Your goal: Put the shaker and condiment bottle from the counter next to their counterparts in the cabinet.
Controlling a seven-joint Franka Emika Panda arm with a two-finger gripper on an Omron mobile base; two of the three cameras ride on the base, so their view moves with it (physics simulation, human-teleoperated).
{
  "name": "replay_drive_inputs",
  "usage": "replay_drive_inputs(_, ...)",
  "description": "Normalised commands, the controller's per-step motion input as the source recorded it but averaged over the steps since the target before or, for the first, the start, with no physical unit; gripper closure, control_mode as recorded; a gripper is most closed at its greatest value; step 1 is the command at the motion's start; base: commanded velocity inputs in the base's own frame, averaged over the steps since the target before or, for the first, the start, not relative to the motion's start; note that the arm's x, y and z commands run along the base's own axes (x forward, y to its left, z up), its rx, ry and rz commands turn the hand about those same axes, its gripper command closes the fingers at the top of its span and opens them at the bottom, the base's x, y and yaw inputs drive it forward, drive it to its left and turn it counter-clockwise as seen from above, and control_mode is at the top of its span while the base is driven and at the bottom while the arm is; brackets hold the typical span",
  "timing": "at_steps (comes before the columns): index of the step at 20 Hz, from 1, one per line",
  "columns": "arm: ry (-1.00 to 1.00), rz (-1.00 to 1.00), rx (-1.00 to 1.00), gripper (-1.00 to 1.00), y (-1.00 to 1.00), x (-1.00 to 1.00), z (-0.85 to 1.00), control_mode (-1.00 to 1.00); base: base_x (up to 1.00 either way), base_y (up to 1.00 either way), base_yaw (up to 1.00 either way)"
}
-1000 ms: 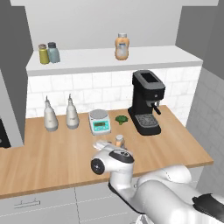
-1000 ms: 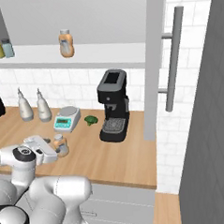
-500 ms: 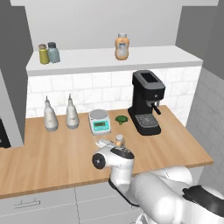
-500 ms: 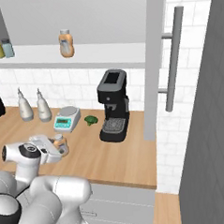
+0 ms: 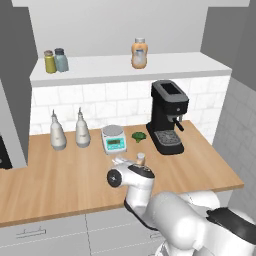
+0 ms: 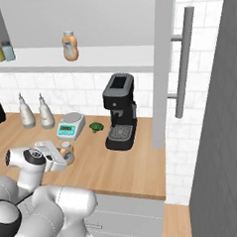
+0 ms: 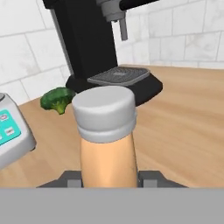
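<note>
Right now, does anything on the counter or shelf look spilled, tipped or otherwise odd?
Nothing stands out. The condiment bottle stands upright on the counter between the fingers; the shaker already sits upright on the cabinet.

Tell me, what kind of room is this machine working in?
A kitchen, by the look of it, and computer-rendered: a black coffee machine and a small kitchen scale stand on a wooden counter backed by white tiles, with condiment bottles on a shelf above.

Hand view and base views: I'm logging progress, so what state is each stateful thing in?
Robot hand: shut on the bottle.
Slim orange condiment bottle with pale cap: upright, gripped, on the counter.
Pale blue-grey shaker with dark cap: upright on the white shelf, beside the yellow-green shaker.
</note>
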Motion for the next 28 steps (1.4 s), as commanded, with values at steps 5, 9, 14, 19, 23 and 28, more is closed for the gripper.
replay_drive_inputs(5, -0.06, 0.03, 0.00, 1.00, 0.00, 0.03, 0.19, -1.00, 0.00, 0.00, 0.00)
replay_drive_inputs(9, -0.01, 0.02, 0.00, 1.00, 0.00, -0.10, 0.53, -1.00, 0.00, 0.00, 0.00)
replay_drive_inputs(14, 0.01, 0.03, 0.00, 1.00, 0.00, -0.13, 0.59, -1.00, 0.00, 0.00, 0.00)
replay_drive_inputs(19, 0.00, 0.07, 0.00, 1.00, 0.00, -0.12, 0.56, -1.00, 0.00, 0.00, 0.00)
replay_drive_inputs(23, 0.00, 0.13, 0.00, 1.00, 0.00, -0.01, 0.49, -1.00, 0.00, 0.00, 0.00)
replay_drive_inputs(28, 0.00, 0.14, 0.00, 1.00, 0.00, -0.01, 0.54, -1.00, 0.00, 0.00, 0.00)
